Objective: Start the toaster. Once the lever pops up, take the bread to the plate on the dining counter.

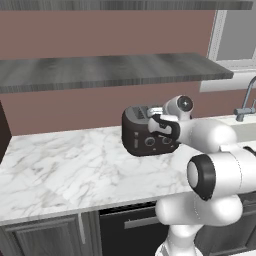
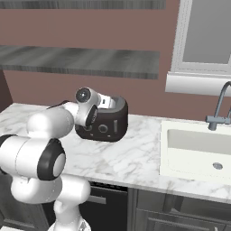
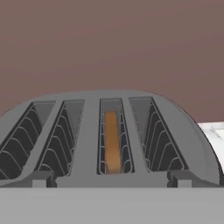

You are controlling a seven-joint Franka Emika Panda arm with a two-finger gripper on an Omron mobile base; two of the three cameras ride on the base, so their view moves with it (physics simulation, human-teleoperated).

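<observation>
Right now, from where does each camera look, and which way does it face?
Left base view: behind the arm's left, facing the counter; arm rises lower right, hand at the toaster.
Right base view: behind its right; arm lower left, sink at right.
Hand view: along the gripper, over the toaster's slots; bread sits in one.
Shared: all show the toaster.

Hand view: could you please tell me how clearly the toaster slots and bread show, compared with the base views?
Hand view: toaster close and slightly soft, bread a glowing brown strip in its slot; left base view: evenly lit, arm partly hides it; right base view: flat rendered light, no glare.
</observation>
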